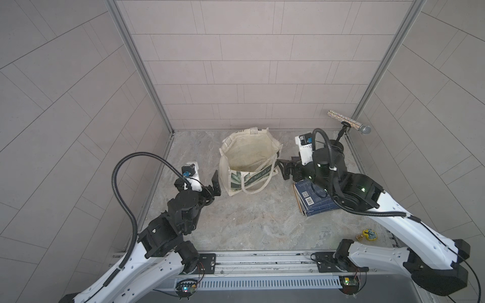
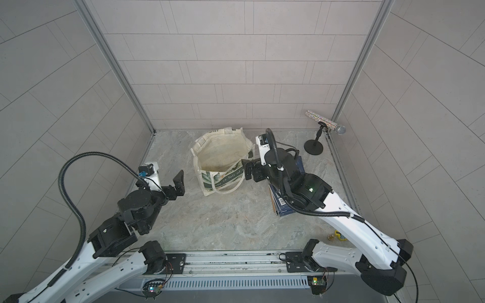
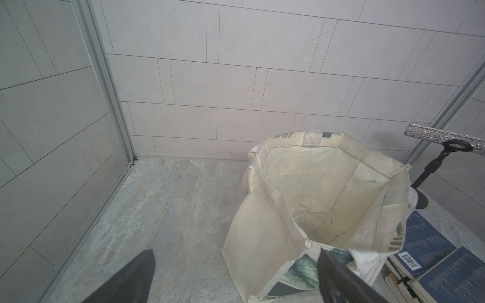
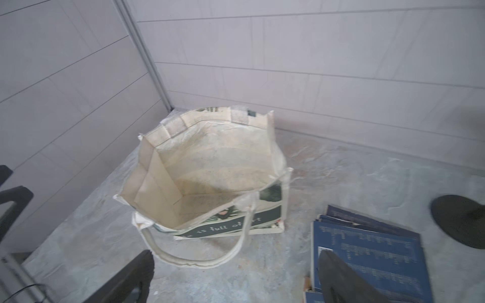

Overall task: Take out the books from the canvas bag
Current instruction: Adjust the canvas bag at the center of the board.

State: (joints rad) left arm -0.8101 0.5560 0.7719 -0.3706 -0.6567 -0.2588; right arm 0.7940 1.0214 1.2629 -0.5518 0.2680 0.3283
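The canvas bag [image 1: 249, 160] [image 2: 223, 160] stands upright and open at the back middle of the table, and only its cream lining shows inside [image 3: 328, 196] [image 4: 210, 178]. Its rope handle hangs over the printed front. The books [image 1: 315, 199] [image 2: 282, 207] lie in a loose navy stack on the table right of the bag, partly under my right arm [image 3: 433, 246] [image 4: 367, 249]. My left gripper [image 1: 215, 183] [image 2: 178, 183] [image 3: 235, 251] hovers open beside the bag's left side. My right gripper [image 1: 284, 169] [image 2: 249, 170] [image 4: 235, 253] is open and empty by the bag's right side, near the stack's back left corner.
A glittery microphone [image 1: 349, 122] on a black stand occupies the back right corner. A small yellow toy [image 1: 369, 234] lies near the front right edge. Tiled walls close in the left, back and right sides.
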